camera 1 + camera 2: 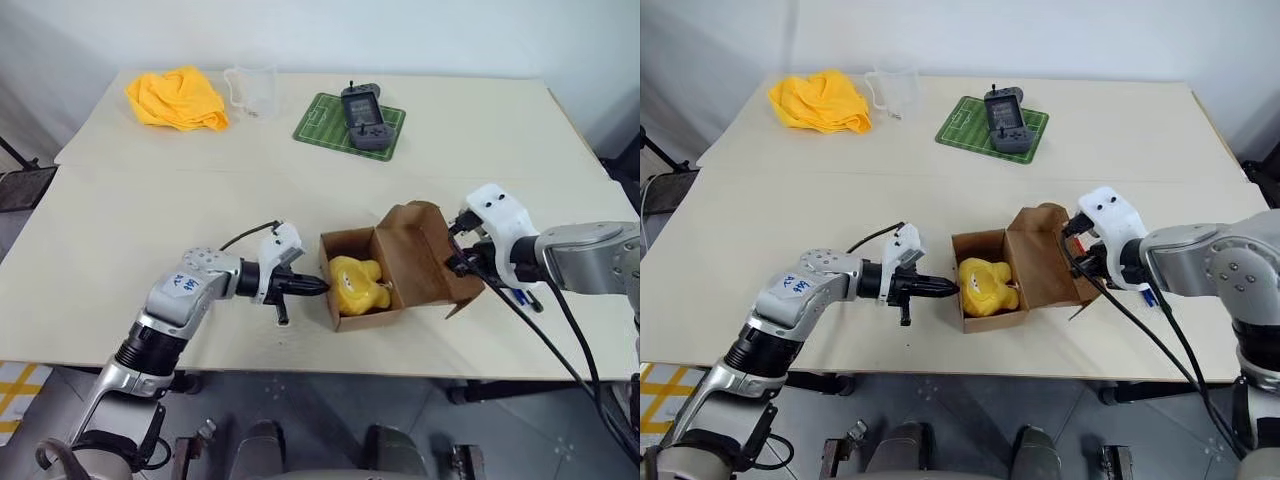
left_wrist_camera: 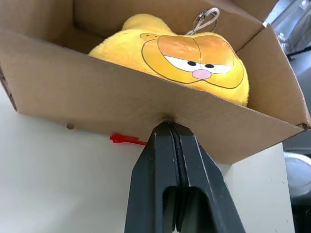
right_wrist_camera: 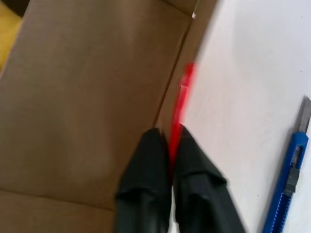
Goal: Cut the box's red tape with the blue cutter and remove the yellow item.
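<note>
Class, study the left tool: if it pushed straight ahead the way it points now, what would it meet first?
The left tool, shut, points at the near side wall of the open box. Its tips look right at that wall, perhaps touching. The yellow plush toy lies behind the wall.

Pale wooden table (image 1: 150, 240) against a white wall (image 1: 400, 30) — grey floor (image 1: 330, 400) below.
</note>
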`<action>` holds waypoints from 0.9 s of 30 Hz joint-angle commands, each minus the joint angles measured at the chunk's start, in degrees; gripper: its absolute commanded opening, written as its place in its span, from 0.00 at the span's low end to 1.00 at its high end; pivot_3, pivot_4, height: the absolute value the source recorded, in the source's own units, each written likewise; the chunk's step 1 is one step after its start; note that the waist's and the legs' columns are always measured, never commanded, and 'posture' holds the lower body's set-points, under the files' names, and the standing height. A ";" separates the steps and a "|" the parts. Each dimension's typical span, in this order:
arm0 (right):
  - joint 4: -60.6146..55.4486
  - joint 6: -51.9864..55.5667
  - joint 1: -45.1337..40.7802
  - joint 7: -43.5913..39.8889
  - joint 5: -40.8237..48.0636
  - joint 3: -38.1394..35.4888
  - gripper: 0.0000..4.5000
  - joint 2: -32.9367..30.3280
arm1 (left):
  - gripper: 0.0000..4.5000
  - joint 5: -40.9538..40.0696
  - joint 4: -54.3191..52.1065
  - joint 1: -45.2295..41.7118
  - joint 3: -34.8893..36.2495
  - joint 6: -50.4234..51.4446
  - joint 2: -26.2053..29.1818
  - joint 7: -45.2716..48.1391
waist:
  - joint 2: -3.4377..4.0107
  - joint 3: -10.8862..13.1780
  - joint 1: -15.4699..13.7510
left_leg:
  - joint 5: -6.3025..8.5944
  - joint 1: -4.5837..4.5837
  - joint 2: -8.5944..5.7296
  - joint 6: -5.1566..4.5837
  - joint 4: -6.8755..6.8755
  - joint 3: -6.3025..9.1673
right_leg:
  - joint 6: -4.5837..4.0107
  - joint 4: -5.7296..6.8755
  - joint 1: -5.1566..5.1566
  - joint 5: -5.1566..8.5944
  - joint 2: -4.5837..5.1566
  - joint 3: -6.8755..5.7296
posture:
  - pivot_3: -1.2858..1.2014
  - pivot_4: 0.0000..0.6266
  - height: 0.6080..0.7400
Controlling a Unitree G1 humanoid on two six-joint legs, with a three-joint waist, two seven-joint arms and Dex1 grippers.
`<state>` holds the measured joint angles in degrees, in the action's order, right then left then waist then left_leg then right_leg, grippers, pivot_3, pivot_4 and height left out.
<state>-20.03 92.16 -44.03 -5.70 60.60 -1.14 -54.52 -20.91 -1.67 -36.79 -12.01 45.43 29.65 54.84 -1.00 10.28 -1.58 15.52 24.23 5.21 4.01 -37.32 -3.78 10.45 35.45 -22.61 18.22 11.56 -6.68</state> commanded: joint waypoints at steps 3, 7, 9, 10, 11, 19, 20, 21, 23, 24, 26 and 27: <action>-3.61 -10.13 5.01 -10.54 -2.88 -10.97 0.53 -5.43 | 0.32 -2.20 -2.81 0.70 3.50 -1.03 3.87 3.03 | 0.00 0.00 -0.05 | 0.00 0.00 0.00 0.00 0.03 0.00 | 0.00 -0.01 0.00 0.00 0.00 0.00 | 0.52 0.24 1.00; -4.38 -22.01 12.90 -20.94 -5.04 -20.57 0.81 -5.96 | 0.58 -3.28 -3.45 3.00 6.66 -2.94 8.11 5.32 | -0.01 0.00 -0.04 | 0.00 -0.03 0.00 0.00 0.10 0.00 | 0.00 -0.03 0.00 0.00 0.00 0.00 | 0.52 0.24 1.00; -4.68 -29.60 19.40 -28.78 -6.10 -27.88 0.96 -4.89 | 0.71 -4.82 -3.64 5.54 10.16 -4.07 10.67 6.95 | -0.01 0.00 -0.04 | 0.00 -0.04 0.00 0.00 0.09 -0.02 | 0.00 -0.03 0.00 0.00 0.00 0.00 | 0.52 0.24 1.00; -4.87 -32.63 22.18 -31.61 -6.87 -30.09 1.00 -4.48 | 0.79 -5.52 -3.68 6.94 11.59 -5.13 11.59 7.97 | -0.01 0.00 0.02 | 0.00 -0.05 0.00 0.00 0.14 -0.02 | 0.00 -0.04 0.00 0.00 -0.01 0.00 | 0.52 0.24 1.00; -4.60 -36.81 25.30 -35.24 -7.81 -32.87 1.00 -3.30 | 0.83 -5.97 -3.14 9.93 14.27 -6.45 13.38 8.89 | -0.01 0.00 0.05 | 0.00 -0.08 0.00 0.00 0.14 -0.03 | 0.00 -0.03 0.00 0.00 0.00 0.00 | 0.52 0.24 1.00; -4.91 -66.79 40.10 -60.70 -16.48 -34.79 1.00 2.23 | 1.00 -7.14 0.81 32.97 34.69 -14.82 19.44 10.18 | -0.05 -0.01 0.41 | 0.00 -0.24 0.01 0.01 0.18 -0.09 | 0.00 0.00 0.07 0.00 0.00 0.04 | 0.52 0.24 1.00; -4.81 -67.92 40.18 -60.42 -16.31 -34.69 1.00 3.14 | 1.00 -7.37 0.36 35.69 36.62 -15.61 19.79 10.53 | -0.05 0.00 0.53 | 0.00 -0.29 0.01 0.01 0.20 -0.09 | 0.00 0.02 0.09 0.00 0.00 0.04 | 0.52 0.24 1.00; -4.52 -69.43 40.68 -61.00 -16.88 -34.51 1.00 3.63 | 1.00 -7.97 -0.81 37.98 38.29 -15.73 19.93 10.63 | -0.05 0.00 0.50 | 0.00 -0.29 0.01 0.01 0.19 -0.11 | 0.00 0.01 0.08 0.00 0.00 0.04 | 0.52 0.24 1.00; -3.92 -72.63 41.68 -62.58 -18.64 -34.02 1.00 4.05 | 1.00 -9.10 -4.39 40.78 39.98 -15.21 19.62 9.89 | -0.06 0.01 -0.02 | 0.00 -0.34 0.01 0.01 0.11 -0.11 | 0.00 0.07 0.12 0.00 0.01 0.08 | 0.52 0.24 1.00; -3.83 -72.73 41.73 -62.14 -18.40 -33.87 1.00 4.37 | 1.00 -9.26 -6.24 41.30 40.29 -15.77 19.38 9.51 | -0.06 0.00 -0.47 | -0.01 -0.34 0.01 0.01 0.09 -0.10 | 0.00 0.08 0.16 0.00 0.01 0.07 | 0.52 0.24 1.00; -3.77 -72.97 41.37 -61.51 -17.88 -33.39 1.00 4.57 | 1.00 -11.29 -10.20 39.87 39.66 -13.82 19.33 8.56 | -0.08 -0.01 -1.19 | -0.01 -0.41 0.01 0.01 0.02 -0.09 | -0.02 0.08 0.28 -0.01 0.02 0.07 | 0.52 0.24 1.00; -3.84 -72.99 41.23 -61.31 -17.80 -33.06 1.00 4.49 | 1.00 -11.87 -11.31 38.41 38.72 -13.41 19.49 8.29 | -0.08 -0.01 -1.50 | -0.01 -0.43 0.01 0.01 -0.01 -0.09 | -0.04 0.08 0.30 -0.02 0.02 0.07 | 0.52 0.24 1.00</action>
<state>-23.30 20.10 -2.75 -67.30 42.15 -33.91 -50.25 -30.34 -9.33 3.37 26.26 31.88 48.52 63.68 -1.08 10.26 -3.07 15.52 23.78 5.23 4.02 -37.34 -3.87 10.41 35.53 -22.28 18.19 11.58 -6.60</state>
